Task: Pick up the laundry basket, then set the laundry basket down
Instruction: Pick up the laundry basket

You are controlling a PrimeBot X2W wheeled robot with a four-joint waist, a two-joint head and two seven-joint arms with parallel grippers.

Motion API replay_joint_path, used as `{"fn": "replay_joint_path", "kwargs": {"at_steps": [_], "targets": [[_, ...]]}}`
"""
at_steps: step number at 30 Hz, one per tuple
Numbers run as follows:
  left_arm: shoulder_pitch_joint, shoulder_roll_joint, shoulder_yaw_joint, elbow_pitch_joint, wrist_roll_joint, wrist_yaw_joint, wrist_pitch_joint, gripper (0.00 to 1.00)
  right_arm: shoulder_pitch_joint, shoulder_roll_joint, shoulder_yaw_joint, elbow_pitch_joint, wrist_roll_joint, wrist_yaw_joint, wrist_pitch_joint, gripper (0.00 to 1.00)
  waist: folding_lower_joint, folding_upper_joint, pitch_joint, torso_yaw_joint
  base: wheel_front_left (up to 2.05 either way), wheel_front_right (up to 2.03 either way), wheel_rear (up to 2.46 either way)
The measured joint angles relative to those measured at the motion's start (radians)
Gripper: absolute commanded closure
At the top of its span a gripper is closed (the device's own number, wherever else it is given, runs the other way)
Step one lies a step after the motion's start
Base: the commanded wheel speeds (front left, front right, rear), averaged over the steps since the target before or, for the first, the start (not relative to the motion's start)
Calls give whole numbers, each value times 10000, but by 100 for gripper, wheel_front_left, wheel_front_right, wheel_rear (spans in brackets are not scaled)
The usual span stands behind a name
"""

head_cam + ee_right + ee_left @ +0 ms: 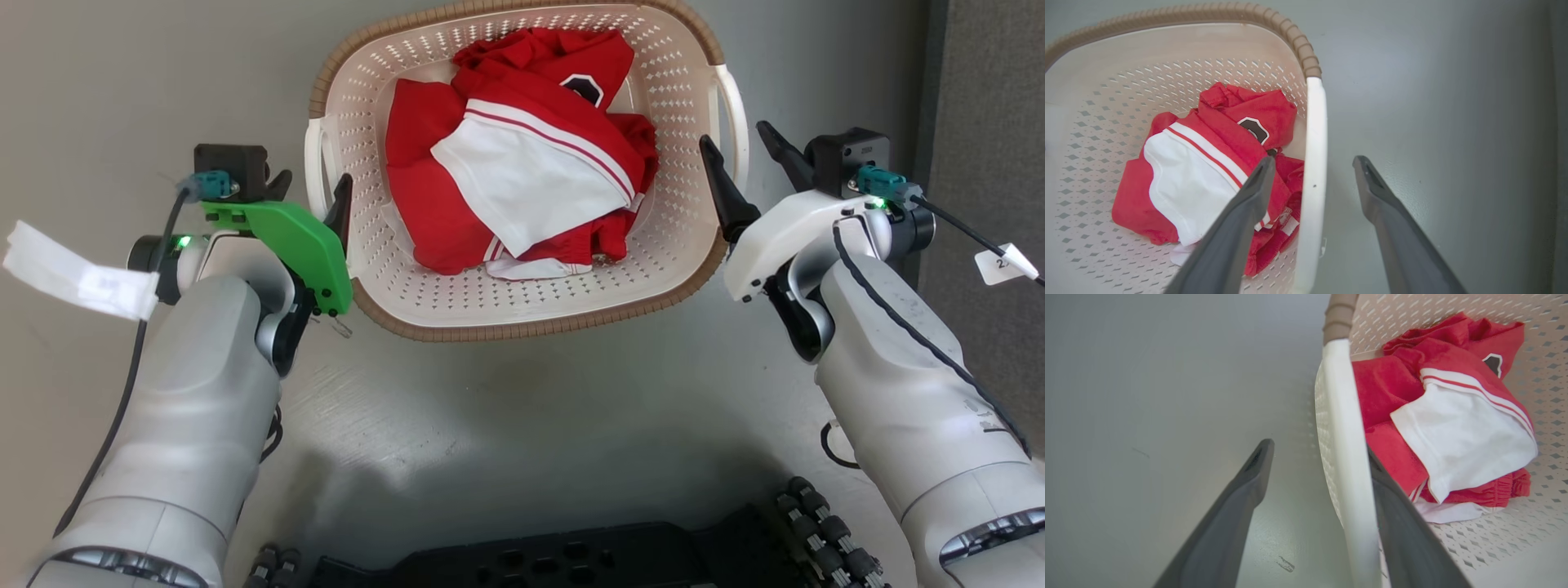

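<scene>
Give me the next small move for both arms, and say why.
Probably shut both pincers. The left pincer stands open astride the left handle, the right pincer open astride the right handle, one finger inside the basket, one outside. Nothing is gripped yet.

white cable tag [1006,263] — partial "2", rest unreadable

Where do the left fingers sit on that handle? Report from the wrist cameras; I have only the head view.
Observer: The left gripper straddles the white left handle of the laundry basket: one finger inside, close against it, the other outside with a clear gap.
Operator: Now report the right side.
Observer: The right gripper is open around the right handle, with a gap on both sides; neither finger touches it.
</scene>
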Motion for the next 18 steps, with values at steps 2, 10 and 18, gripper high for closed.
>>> {"fn": "replay_joint_path", "kwargs": {"at_steps": [2,10,18], "targets": [[-102,-19,-10,96,-136,0,169,0,-38,0,25,140,4,50,0,0,0,0,52,1,0,0,0],[-431,-290,-201,410,-301,-82,360,100,-393,105,111,614,245,163,-2,100,0,0,178,11,0,0,0],[-592,-282,-403,598,-502,-82,370,100,-486,117,174,978,449,259,-77,100,0,0,170,40,0,0,0]]}}
